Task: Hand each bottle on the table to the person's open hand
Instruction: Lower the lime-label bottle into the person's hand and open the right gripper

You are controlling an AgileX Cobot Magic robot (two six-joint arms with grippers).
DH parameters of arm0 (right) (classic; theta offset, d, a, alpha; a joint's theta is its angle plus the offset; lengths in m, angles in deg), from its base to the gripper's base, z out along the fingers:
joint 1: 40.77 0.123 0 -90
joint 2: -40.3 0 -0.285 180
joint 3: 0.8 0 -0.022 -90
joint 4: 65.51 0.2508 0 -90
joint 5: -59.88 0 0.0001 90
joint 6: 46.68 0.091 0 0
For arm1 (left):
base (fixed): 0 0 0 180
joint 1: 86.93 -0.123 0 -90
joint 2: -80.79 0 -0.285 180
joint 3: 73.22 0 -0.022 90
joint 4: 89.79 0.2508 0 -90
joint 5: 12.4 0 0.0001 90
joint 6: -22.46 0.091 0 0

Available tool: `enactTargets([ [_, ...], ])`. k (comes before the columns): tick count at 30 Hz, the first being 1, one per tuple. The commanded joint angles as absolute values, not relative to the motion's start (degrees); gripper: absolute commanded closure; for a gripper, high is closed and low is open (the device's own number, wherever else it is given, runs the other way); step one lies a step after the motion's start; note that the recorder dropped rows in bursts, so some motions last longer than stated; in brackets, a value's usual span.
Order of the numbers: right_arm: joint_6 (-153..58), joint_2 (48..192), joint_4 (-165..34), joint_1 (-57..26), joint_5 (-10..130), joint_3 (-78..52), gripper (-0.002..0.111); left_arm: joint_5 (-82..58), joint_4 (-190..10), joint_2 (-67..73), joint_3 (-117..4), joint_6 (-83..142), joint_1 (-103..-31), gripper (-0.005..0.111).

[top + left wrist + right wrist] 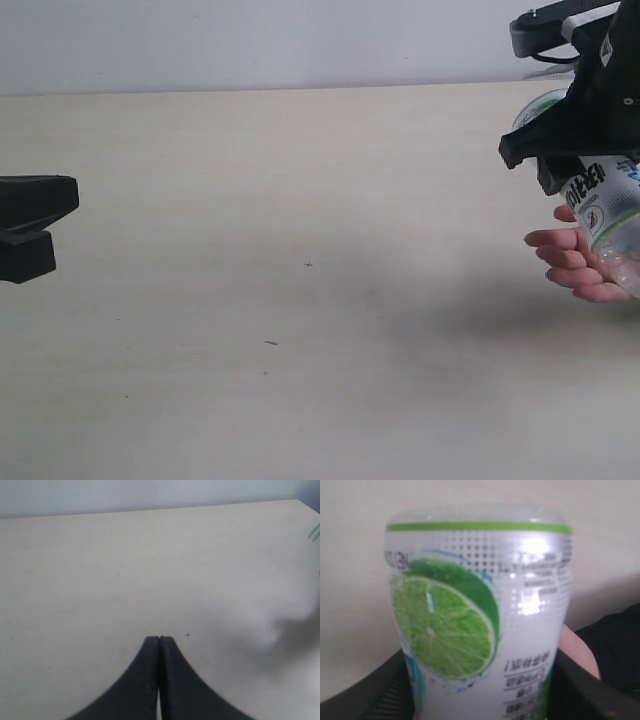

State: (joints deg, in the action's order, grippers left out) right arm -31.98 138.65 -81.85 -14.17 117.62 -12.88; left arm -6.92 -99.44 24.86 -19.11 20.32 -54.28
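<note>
Resting in the person's hand, 1 bottle sits clamped by right fingers; left fingers together.

Left tool: matte black all over, two blocky wedge-shaped fingers with flat faces and squared edges. From its wrist camera the fingers are broad at the base and narrow to small rounded tips.

Right tool: also black, with an angular housing. Above it is a pale grey bracket with a thin black cable looped beneath. The inner finger pads show fine ribbing.
</note>
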Motion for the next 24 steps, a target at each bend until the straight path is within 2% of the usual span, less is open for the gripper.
enactTargets([
  [1, -31.02, 139.33, -82.4, -14.08, 117.43, -13.04, 0.108, -7.91, -99.4, 25.14, -18.8, 20.43, -54.47, 0.107],
  [24, -26.43, 146.17, -84.94, -14.08, 117.87, -13.04, 0.108, -7.91, -99.4, 25.14, -18.8, 20.43, -54.47, 0.107],
])
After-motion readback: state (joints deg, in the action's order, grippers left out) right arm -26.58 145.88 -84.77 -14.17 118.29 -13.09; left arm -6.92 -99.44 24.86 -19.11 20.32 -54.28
